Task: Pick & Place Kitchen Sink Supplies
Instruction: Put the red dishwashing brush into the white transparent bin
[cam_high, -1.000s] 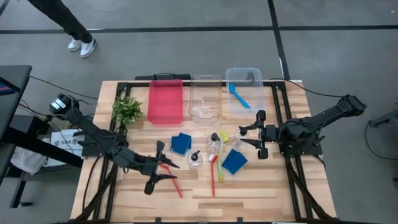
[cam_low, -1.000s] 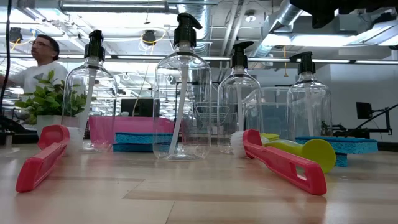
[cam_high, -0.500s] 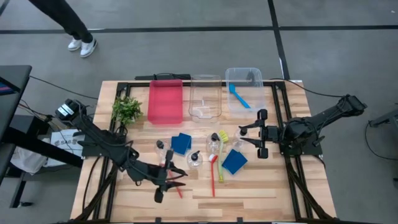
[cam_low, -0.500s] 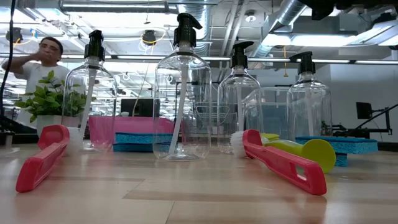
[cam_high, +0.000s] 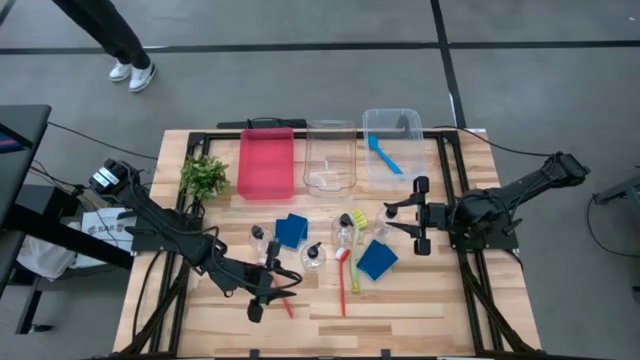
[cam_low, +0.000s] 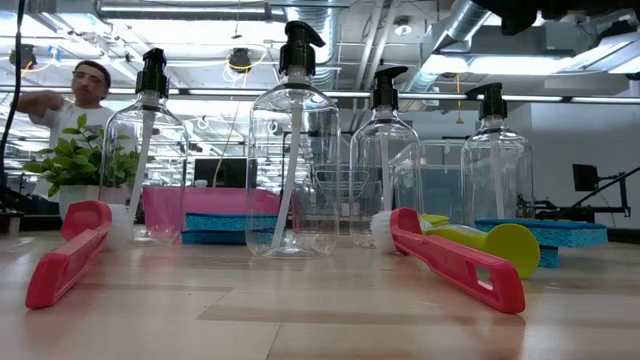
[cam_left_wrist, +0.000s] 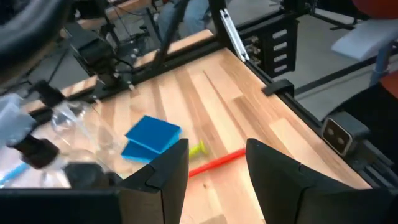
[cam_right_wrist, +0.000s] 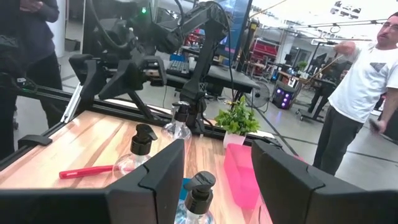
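Hovering over the red brush (cam_high: 283, 298) at the table's front, our left gripper (cam_high: 266, 292) has its fingers apart; our right gripper (cam_high: 419, 214) waits spread beside the blue sponge (cam_high: 376, 259).

The high view looks straight down from well above, taking in the whole tabletop (cam_high: 400, 300) and both arms. The low view sits at tabletop height close to the clear bottles (cam_low: 293, 150), facing level across them into the room; both views share those bottles and the red tray (cam_high: 266, 163). Each wrist view looks forward between its own pincer's dark fingers: the left (cam_left_wrist: 214, 174) shallowly down at a tabletop corner, the right (cam_right_wrist: 217, 180) level across toward the plant (cam_right_wrist: 236, 119).
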